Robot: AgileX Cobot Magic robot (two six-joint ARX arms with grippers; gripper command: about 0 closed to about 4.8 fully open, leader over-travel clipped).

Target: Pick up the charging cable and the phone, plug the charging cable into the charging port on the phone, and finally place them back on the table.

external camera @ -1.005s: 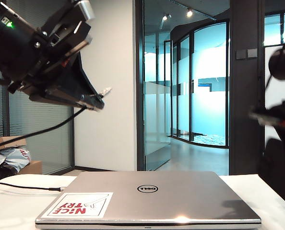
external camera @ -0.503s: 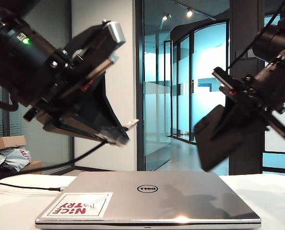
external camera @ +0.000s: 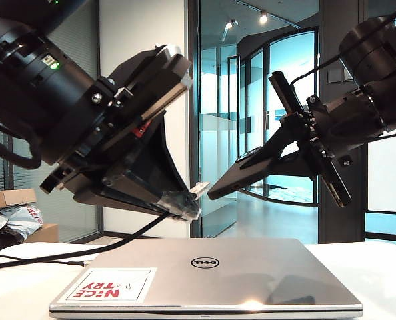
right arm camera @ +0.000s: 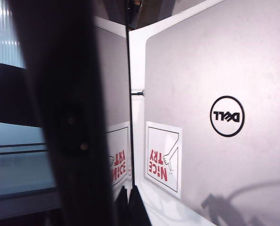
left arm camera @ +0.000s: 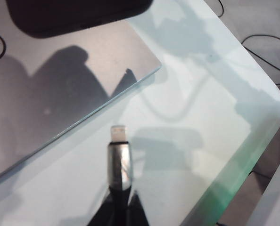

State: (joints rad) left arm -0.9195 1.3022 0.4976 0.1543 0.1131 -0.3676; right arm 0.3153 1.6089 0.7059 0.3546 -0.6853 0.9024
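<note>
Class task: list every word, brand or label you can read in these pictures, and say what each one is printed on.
"DELL": round logo on the lid of the silver laptop, upside down in the exterior view.
"NICE TRY": red letters on the white sticker on the laptop lid, also upside down.
Nothing else carries readable text.

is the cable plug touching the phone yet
Apart. The exterior view shows background between the charging cable plug, in the left gripper, and the phone in the right gripper.

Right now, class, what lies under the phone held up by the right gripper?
Under the phone in the right gripper lies the closed silver laptop on the white table. The table beneath the laptop is covered.
</note>
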